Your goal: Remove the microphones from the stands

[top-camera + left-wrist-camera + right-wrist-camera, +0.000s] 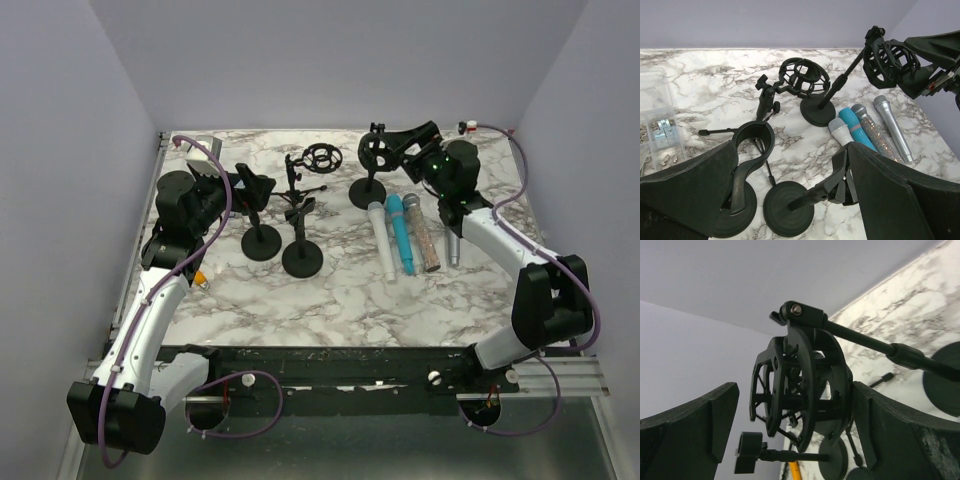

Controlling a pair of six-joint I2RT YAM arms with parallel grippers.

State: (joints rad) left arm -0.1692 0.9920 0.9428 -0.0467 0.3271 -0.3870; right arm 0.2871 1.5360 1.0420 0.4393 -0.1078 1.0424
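Note:
Several microphones lie side by side on the marble table: white (381, 238), blue (400, 232), glittery (427, 243) and silver (452, 246). None sits in a stand. My right gripper (402, 146) (795, 400) is open, its fingers on either side of the empty black shock mount (800, 385) of the right stand (369, 191); the right finger (880, 430) is close against the mount. At the left, my left gripper (245, 190) (792, 155) is open over two stands, one with an empty ring clip (754, 142) and one with a clamp (842, 177).
A third stand with an empty shock mount (321, 157) rises at the back middle. Round bases (262, 243) (302, 259) sit left of centre. A clear box of small metal parts (657, 132) is at the far left. Lilac walls close in three sides.

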